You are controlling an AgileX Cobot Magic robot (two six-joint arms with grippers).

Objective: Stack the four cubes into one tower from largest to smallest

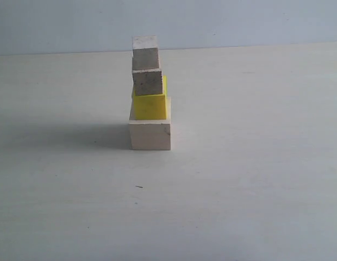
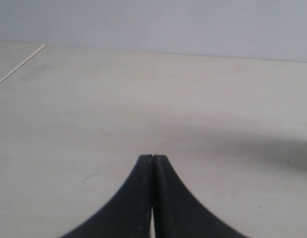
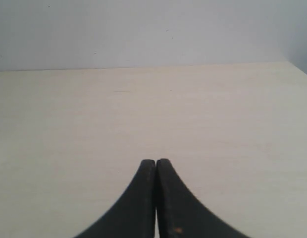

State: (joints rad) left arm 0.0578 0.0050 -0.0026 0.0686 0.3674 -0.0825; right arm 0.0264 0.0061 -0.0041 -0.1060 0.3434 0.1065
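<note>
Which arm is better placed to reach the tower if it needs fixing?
Left, probably. The tower stands slightly left of middle in the exterior view, the left arm's side. The left gripper and right gripper are both shut; neither wrist view shows the tower.

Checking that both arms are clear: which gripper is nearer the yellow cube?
Cannot tell. The yellow cube sits in the tower, but neither gripper shows in the exterior view. The left gripper and right gripper, both shut, face only table.

L pincer (image 2: 152, 157) & R pincer (image 3: 156, 161) both closed tight, tips touching, holding nothing, neither visible in ext. view.
</note>
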